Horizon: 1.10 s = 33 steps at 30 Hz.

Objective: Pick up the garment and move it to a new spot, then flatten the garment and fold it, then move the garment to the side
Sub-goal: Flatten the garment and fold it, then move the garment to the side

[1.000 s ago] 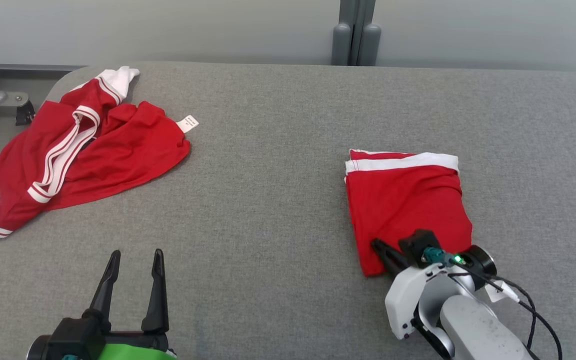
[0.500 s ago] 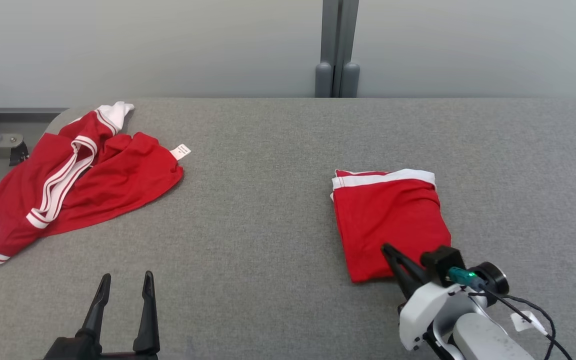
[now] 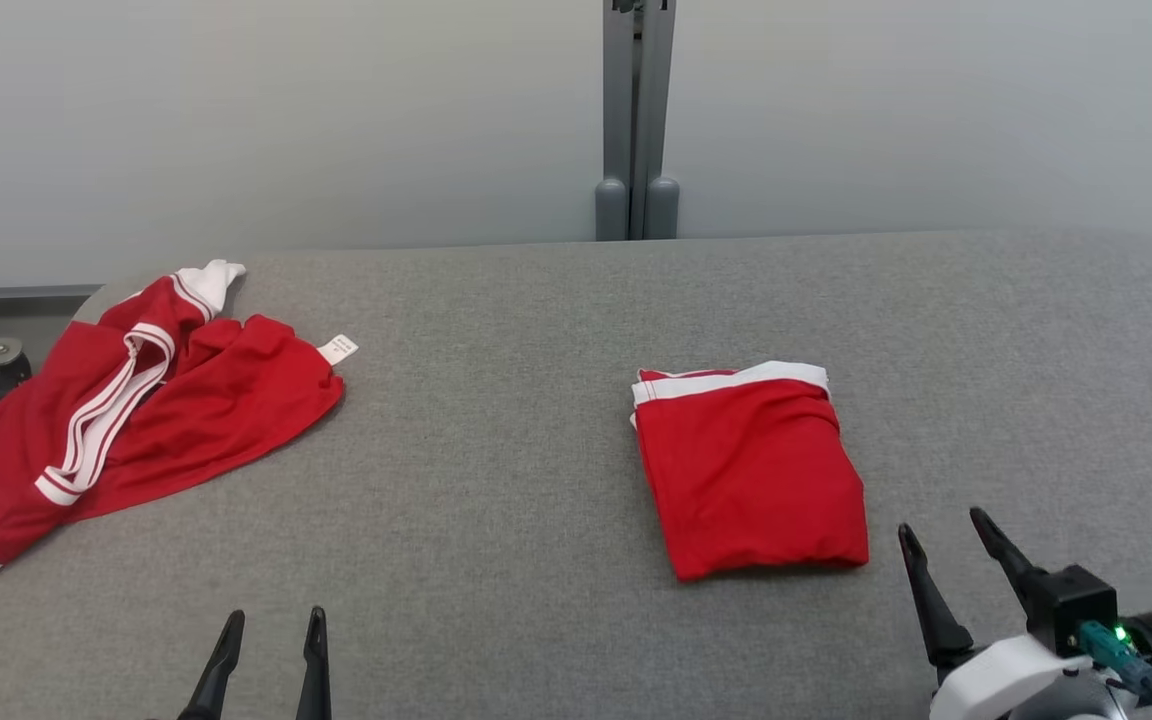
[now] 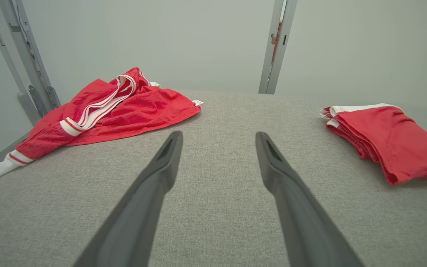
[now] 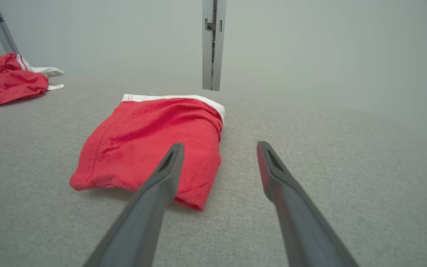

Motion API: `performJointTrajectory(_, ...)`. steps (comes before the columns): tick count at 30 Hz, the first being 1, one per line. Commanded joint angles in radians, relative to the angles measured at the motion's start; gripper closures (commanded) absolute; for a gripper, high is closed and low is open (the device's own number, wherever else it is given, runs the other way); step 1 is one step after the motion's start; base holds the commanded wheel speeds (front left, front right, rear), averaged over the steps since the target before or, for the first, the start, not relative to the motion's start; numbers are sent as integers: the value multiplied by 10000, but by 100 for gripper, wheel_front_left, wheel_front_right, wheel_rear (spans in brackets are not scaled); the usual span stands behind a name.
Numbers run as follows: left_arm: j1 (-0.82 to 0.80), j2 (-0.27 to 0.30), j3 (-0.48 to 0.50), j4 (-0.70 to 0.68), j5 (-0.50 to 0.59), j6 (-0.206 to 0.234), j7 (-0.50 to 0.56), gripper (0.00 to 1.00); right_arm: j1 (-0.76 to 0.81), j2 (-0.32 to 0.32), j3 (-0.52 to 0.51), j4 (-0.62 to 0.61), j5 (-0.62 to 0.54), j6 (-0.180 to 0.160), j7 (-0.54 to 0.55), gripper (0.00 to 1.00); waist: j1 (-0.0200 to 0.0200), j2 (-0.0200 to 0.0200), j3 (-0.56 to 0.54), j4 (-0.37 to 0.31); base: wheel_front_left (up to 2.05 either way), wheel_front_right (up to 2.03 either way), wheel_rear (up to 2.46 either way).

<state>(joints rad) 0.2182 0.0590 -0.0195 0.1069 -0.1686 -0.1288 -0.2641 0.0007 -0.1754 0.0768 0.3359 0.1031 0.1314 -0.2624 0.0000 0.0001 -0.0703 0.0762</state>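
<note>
The folded garment (image 3: 751,470) lies just ahead-left of the spread, empty right gripper (image 3: 941,523); the left gripper (image 3: 275,613), also spread, is farther.

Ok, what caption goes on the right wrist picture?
Open right pincer near the folded red garment on the grey table.

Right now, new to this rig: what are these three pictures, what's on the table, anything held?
It is a wheeled robot with two arms, each ending in a two-fingered pincer. One picture looks down from its head: the left pincer at the lower left, the right pincer at the lower right. The other two come from wrist cameras, each looking along its own pincer. On the grey padded table lie a folded red garment with a white band, and a crumpled red-and-white garment at the far left. Both pincers are open and hold nothing.
</note>
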Motion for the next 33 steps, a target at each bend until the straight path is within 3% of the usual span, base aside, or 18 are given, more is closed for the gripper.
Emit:
performJointTrajectory(1,175,106,19,41,-28,-33,-1,0,233,48,-143,-220,-115,-15,-29,0,0,-1,-85,-146,0,0,0)
performJointTrajectory(10,412,131,-52,91,-57,-35,-1,0,988,330,-661,-630,-281,-15,-30,0,0,-1,-139,-402,0,0,0)
performJointTrajectory(22,404,145,-97,84,-79,-36,-1,0,777,464,-780,-540,-229,-15,-31,0,0,-1,-51,-428,0,0,0)
performJointTrajectory(28,278,110,-146,48,-145,-36,-1,0,78,828,-941,-156,396,-15,-31,0,0,-1,213,-476,0,0,0)
performJointTrajectory(33,-57,161,-305,118,-284,-37,-1,0,-1677,938,-1094,664,1365,-15,1635,0,0,-1,616,-411,0,0,0)
